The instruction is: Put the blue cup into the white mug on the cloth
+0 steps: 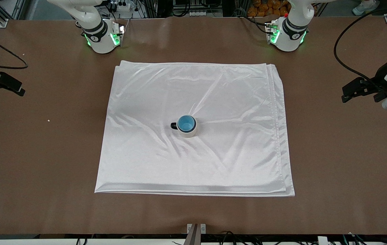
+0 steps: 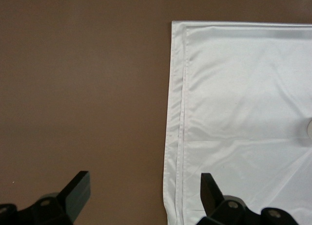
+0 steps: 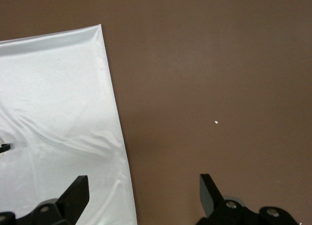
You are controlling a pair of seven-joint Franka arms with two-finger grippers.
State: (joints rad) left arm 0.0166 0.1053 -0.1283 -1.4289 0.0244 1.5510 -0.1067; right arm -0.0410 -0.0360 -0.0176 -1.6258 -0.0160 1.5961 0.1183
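The blue cup (image 1: 186,123) sits upright inside the white mug (image 1: 190,133), whose black handle (image 1: 173,126) points toward the right arm's end. The mug stands near the middle of the white cloth (image 1: 214,95). My left gripper (image 1: 353,91) is open and empty, held off the cloth at the left arm's end; in its wrist view the left gripper (image 2: 145,186) spans the cloth's folded edge (image 2: 176,113). My right gripper (image 1: 14,87) is open and empty at the right arm's end; in its wrist view the right gripper (image 3: 145,186) spans the cloth's edge (image 3: 114,113).
The brown table (image 1: 333,153) surrounds the cloth. Black cables (image 1: 345,64) lie near the left arm's end. A small white crumb (image 1: 48,120) lies on the table toward the right arm's end and also shows in the right wrist view (image 3: 216,122).
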